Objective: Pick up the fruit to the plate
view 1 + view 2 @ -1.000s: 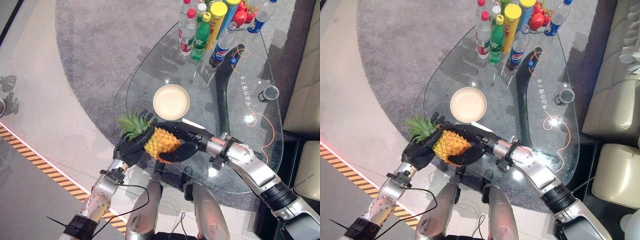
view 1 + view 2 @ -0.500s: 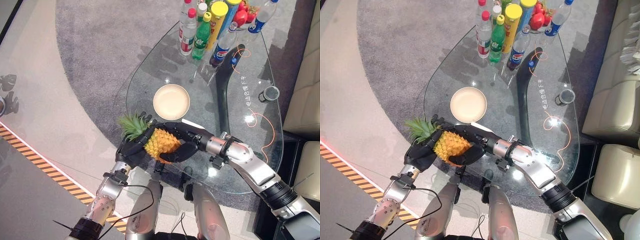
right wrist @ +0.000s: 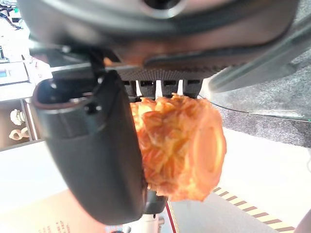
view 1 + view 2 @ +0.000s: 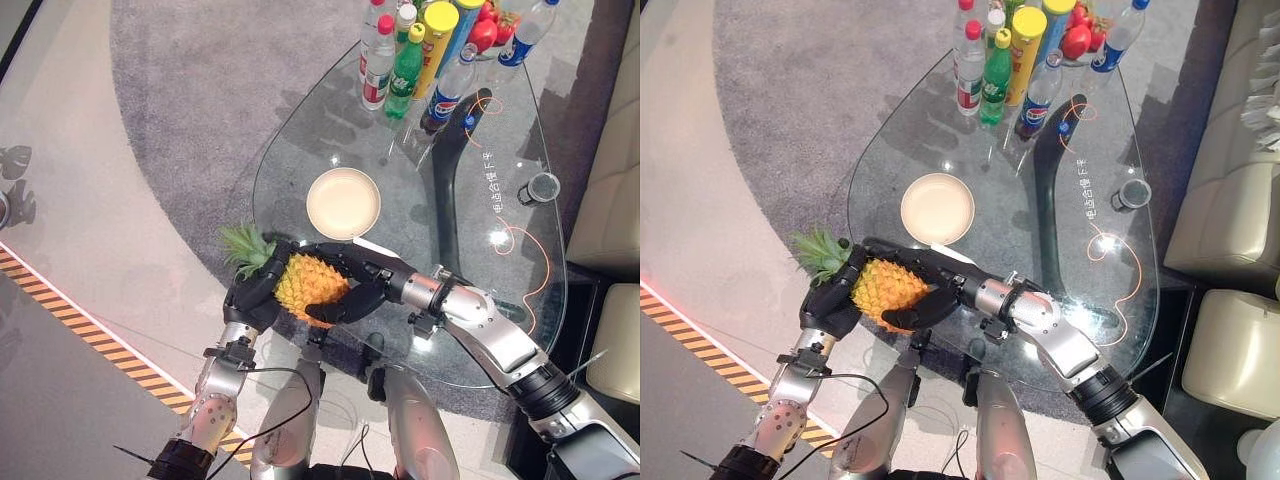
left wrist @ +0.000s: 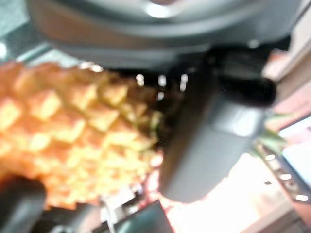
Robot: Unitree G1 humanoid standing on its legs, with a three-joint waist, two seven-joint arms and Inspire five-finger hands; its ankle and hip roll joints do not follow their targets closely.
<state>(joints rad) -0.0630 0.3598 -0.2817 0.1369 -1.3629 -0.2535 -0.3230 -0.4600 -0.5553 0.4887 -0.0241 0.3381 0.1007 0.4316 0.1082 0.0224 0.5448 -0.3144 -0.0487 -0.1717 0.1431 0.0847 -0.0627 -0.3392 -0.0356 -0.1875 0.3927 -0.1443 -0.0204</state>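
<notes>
One pineapple (image 4: 305, 283) is held between both hands just off the near edge of the glass table (image 4: 520, 290), on the near side of the plate (image 4: 343, 203). Its body is golden-orange with a diamond-patterned rind, and its green leafy crown (image 4: 241, 246) points away from the table toward the grey carpet (image 4: 200, 110). In the right wrist view the flat cut base of the fruit is seen.

The left hand (image 4: 252, 297) is curled round the crown end of the pineapple, and the right hand (image 4: 345, 285) is wrapped round the body from the table side, with fingers over the top and thumb beneath; both are clamped on the fruit.

One round cream plate is seen, bare, on the glass just beyond the pineapple. Open glass lies around the plate on all sides. At the far end of the table from the plate a cluster of bottles (image 4: 405, 62) stands: two clear ones with red caps, one green one, one dark cola bottle, one clear one with a blue cap, and two tall yellow-lidded canisters (image 4: 434, 40). Red fruit (image 4: 482, 32) is seen behind them; their number cannot be told. One small dark-rimmed cup (image 4: 543, 187) sits alone near the table's edge, well apart from the plate.

A black-and-yellow striped line (image 4: 130, 365) runs across the floor on the near side of the pineapple
</notes>
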